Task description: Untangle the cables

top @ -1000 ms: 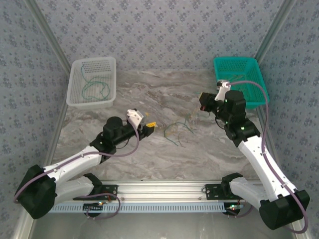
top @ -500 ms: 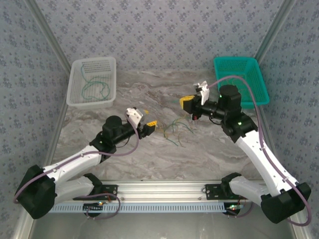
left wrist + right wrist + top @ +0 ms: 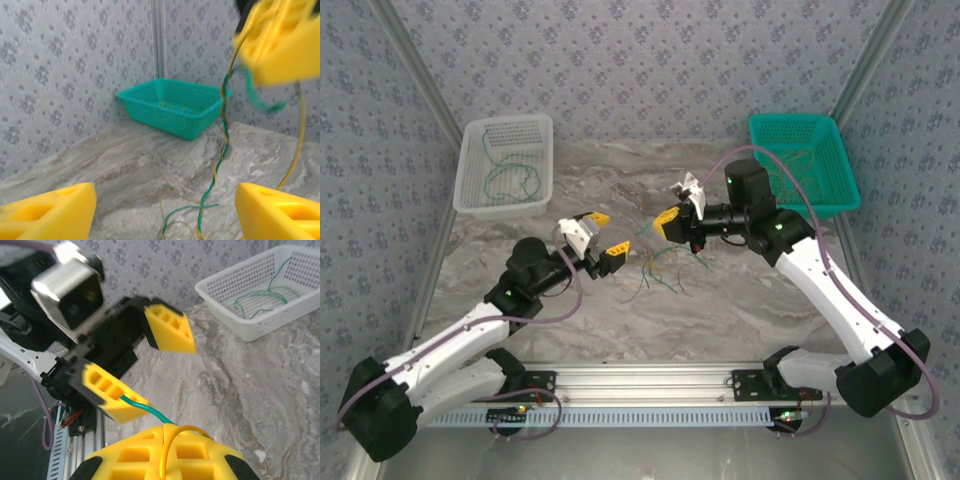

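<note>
**Ana:** From above, what surrounds the work?

**Ben:** A white mesh basket stands at the far left corner of the grey marble tabletop, with a loose green cable curled inside. A teal mesh basket stands at the far right corner. The thin green and yellow cables lie tangled near the tabletop's middle. Some strands rise to the right gripper, which is clamped on them. The left gripper is just beside them, jaws spread and holding nothing.

**Ana:** And the left wrist camera?

**Ben:** A twisted strand of the cables hangs nearly upright from the right gripper down to the tabletop. The teal basket sits behind it, by the wall.

**Ana:** The right wrist camera?

**Ben:** The right gripper pinches the cables. A green strand runs to the lower finger of the left gripper; whether it touches cannot be told. The white basket stands beyond.
</note>
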You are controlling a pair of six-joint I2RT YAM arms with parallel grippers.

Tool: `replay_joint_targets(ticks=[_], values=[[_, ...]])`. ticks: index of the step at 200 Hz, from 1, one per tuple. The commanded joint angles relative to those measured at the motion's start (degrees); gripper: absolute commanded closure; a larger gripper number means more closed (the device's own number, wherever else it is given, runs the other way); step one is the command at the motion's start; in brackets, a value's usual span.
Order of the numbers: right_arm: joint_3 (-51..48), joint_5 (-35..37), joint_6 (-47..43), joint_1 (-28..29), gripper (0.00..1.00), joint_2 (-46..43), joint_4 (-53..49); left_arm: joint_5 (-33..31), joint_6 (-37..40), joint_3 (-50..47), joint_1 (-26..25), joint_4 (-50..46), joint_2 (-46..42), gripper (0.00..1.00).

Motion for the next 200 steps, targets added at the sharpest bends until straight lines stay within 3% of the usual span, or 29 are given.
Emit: replay_joint_targets(ticks=[1,36,83,95,113,124,133,174,200], values=[[2.9,0.9,-1.2,1.7,1.00,1.6,-1.9,5.0,1.9,1.6,0.1,1.3,-2.4,0.25],[4.8,2.8,-0.6,5.1,1.00,3.7,-1.9,6.7,4.1,4.8,0.0,-1.0,-0.8,0.19],[5.9,4.6,1.0,7.2,1.00,5.5,-1.3,7.4,4.4,6.6,-0.1,1.1,2.7,0.20],[5.9,4.3,1.3,7.6,1.00,5.6,-1.1,7.0,4.9,6.8,-0.2,1.0,3.7,0.27],[5.7,5.2,1.5,7.9,1.00,5.4,-1.0,5.5,5.2,6.3,-0.1,0.9,4.2,0.57],[5.4,5.9,1.4,7.9,1.00,5.3,-1.0,3.4,5.2,5.7,-0.1,1.2,4.2,0.62],[5.1,6.5,1.3,7.9,1.00,5.4,-1.3,2.0,5.2,5.1,-0.1,1.5,3.9,0.73],[2.4,11.7,5.7,6.0,1.00,3.4,2.0,-11.0,4.3,2.8,0.1,2.0,2.6,0.94],[0.7,12.9,7.6,4.0,1.00,1.6,3.4,-16.9,3.1,1.5,1.2,1.8,2.3,1.00]])
